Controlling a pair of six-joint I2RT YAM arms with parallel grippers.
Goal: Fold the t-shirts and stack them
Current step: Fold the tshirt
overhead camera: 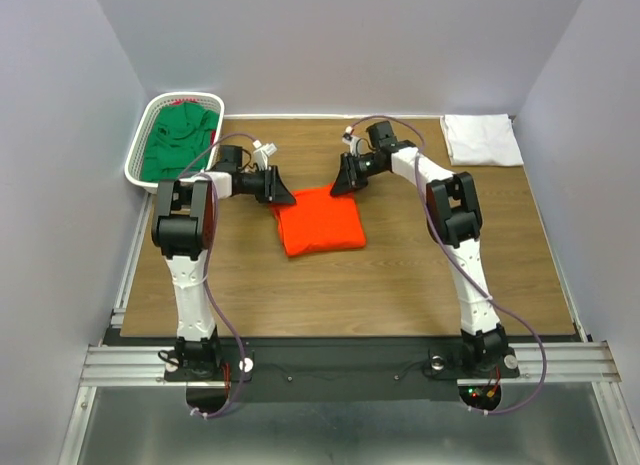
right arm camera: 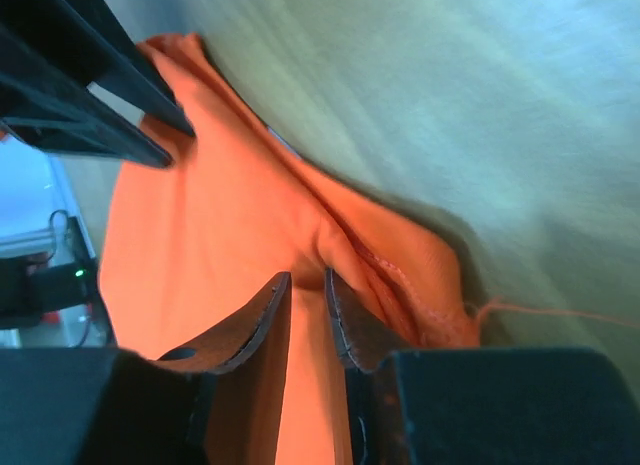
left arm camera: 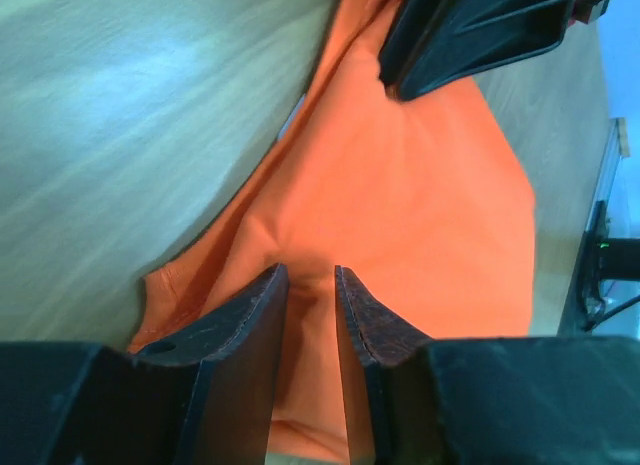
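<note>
Folding looks under way on the bright orange-red cloth t-shirt (overhead camera: pixel 320 223) at mid wooden surface (overhead camera: pixel 420 285). The right gripper (right arm camera: pixel 307 277) pinches its far edge. The left gripper (left arm camera: pixel 312 273) is nearly closed, grip unclear. Next, both should draw the edge evenly.
</note>
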